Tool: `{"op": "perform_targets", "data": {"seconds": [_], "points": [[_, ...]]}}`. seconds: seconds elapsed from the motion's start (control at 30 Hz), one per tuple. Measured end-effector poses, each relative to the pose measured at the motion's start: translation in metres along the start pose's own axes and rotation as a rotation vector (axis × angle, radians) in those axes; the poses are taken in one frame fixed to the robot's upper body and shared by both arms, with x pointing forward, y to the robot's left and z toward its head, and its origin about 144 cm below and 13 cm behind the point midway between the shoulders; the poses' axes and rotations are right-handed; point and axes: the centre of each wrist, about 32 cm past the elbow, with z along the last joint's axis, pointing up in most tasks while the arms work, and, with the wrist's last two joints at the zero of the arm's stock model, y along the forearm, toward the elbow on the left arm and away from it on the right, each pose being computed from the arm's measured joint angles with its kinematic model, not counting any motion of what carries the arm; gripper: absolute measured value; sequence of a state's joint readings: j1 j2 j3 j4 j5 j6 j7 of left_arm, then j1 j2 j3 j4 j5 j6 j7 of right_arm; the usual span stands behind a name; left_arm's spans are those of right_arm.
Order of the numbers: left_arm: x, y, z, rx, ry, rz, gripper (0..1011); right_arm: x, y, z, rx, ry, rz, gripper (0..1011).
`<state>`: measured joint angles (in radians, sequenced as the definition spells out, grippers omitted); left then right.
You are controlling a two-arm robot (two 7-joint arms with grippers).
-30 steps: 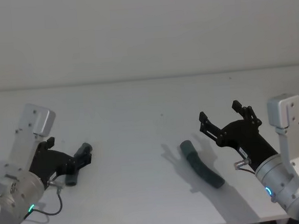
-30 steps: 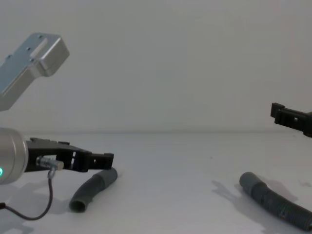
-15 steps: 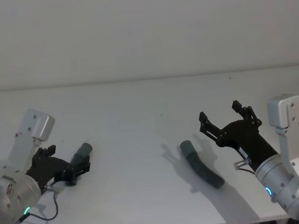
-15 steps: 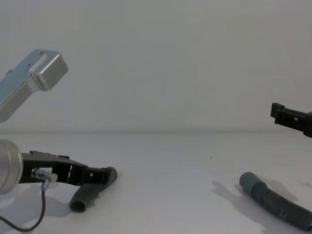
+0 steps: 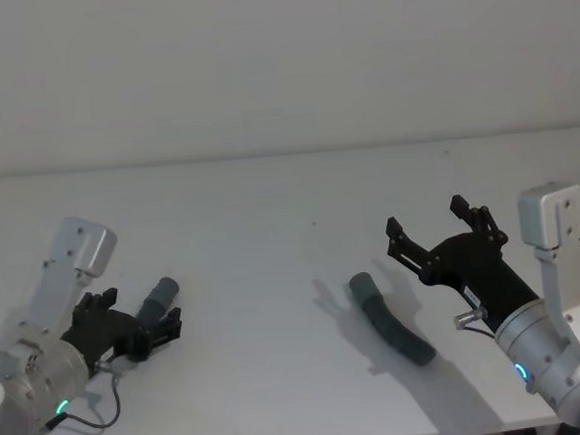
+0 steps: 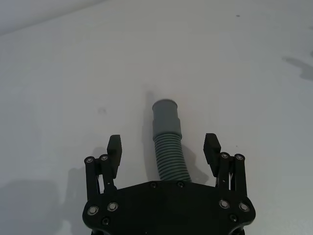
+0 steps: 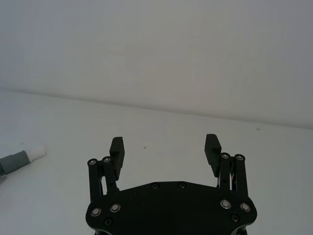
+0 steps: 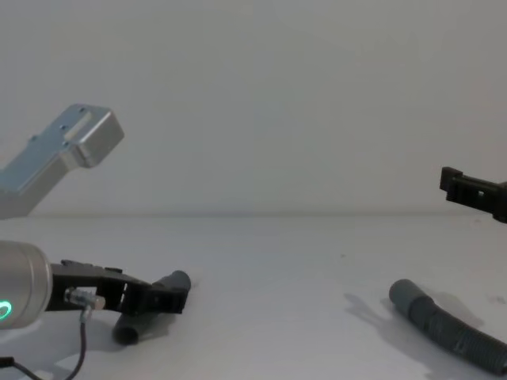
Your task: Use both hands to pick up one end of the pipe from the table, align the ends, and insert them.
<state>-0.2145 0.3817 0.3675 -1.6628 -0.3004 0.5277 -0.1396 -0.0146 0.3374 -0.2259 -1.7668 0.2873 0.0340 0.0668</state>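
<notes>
The left gripper (image 6: 163, 143) is sitting low on the left side of the table (image 5: 270, 209) with its jaws wide open, and the ribbed hose (image 6: 168, 156) is lying between its fingers, not touching them. The right gripper (image 5: 425, 215) is hanging in the air, jaws open too, near the other hose piece (image 5: 389, 320) lying on the right side

cuffed pipe (image 5: 159, 295) on table (image 5: 270, 209) L, other pipe (image 5: 392, 322) R

- Head view: high, looking down on the table (image 5: 289, 208).
- Chest view: low, looking across it.
- Left wrist view: close over the left pipe (image 6: 168, 147), shared with both.
- Right wrist view: facing the far wall (image 7: 156, 49).
</notes>
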Motion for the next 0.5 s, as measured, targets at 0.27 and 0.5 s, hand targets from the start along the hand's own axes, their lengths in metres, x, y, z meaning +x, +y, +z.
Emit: {"op": "perform_targets", "data": {"seconds": [0.27,0.5], "points": [[-0.001,-0.009,-0.002,0.004,0.002,-0.011,917,0.0,0.0,0.0,0.0,0.0,0.0,1000],[-0.002,-0.015,-0.003,0.004,0.003,-0.019,729,0.0,0.0,0.0,0.0,0.0,0.0,1000]]}}
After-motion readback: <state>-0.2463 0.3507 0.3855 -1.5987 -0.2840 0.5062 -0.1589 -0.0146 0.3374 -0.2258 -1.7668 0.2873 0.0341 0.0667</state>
